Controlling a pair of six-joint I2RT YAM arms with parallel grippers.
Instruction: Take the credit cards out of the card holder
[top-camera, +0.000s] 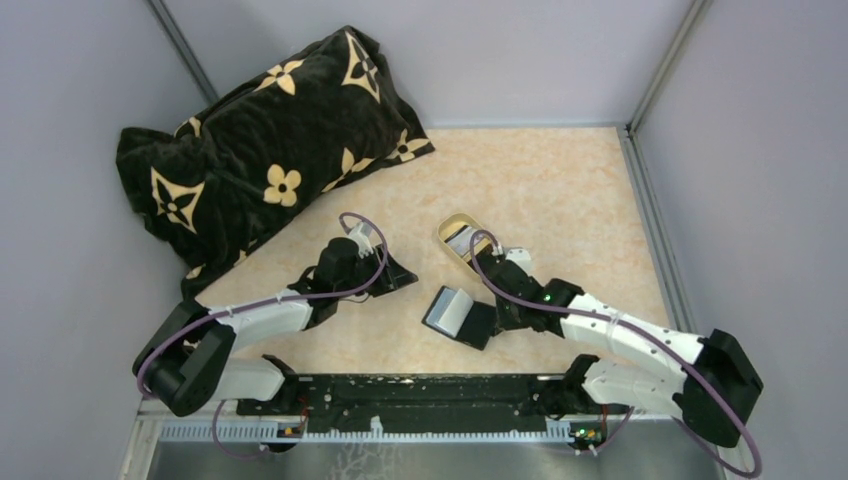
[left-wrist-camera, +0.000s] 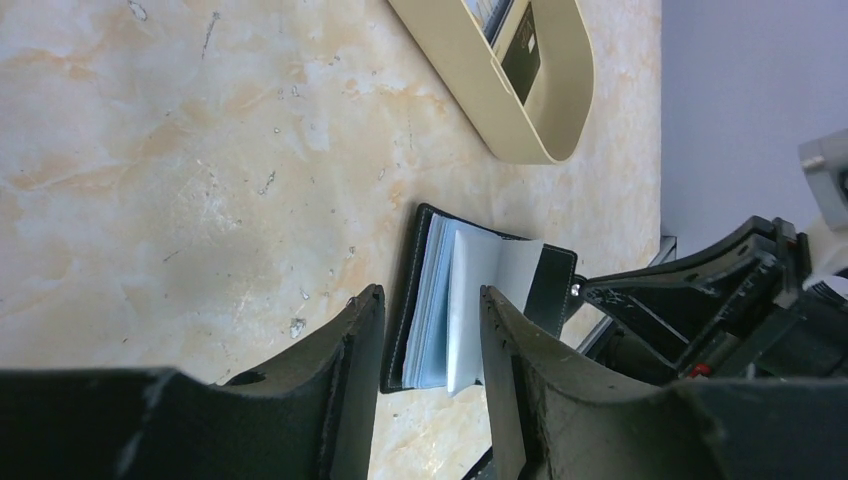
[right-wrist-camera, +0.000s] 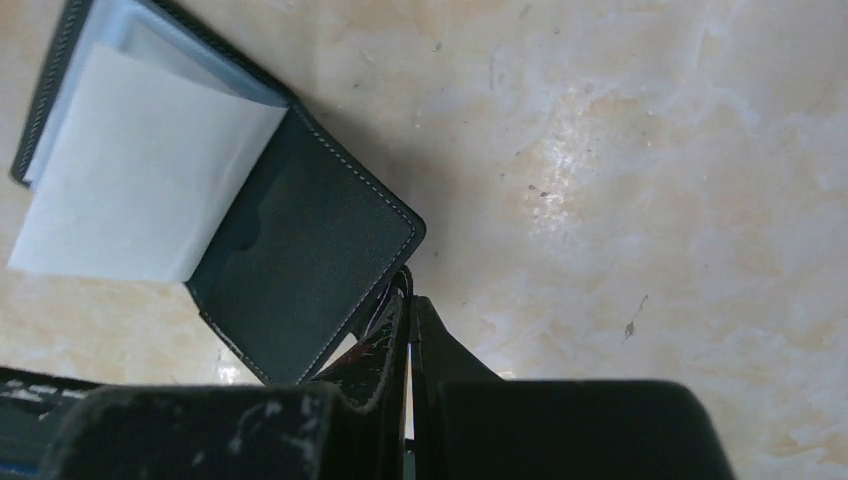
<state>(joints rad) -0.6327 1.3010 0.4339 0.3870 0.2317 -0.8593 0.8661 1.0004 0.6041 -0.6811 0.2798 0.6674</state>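
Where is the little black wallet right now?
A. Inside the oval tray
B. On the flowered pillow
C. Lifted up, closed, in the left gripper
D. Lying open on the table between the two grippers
D: the card holder lies spread open on the table, pale pages showing, between the open left gripper and the shut right gripper at its edge.

A robot lab booth. Grey partition walls (top-camera: 500, 50) enclose a marbled tabletop (top-camera: 560, 190). A black mounting rail (top-camera: 420, 392) spans its near edge.
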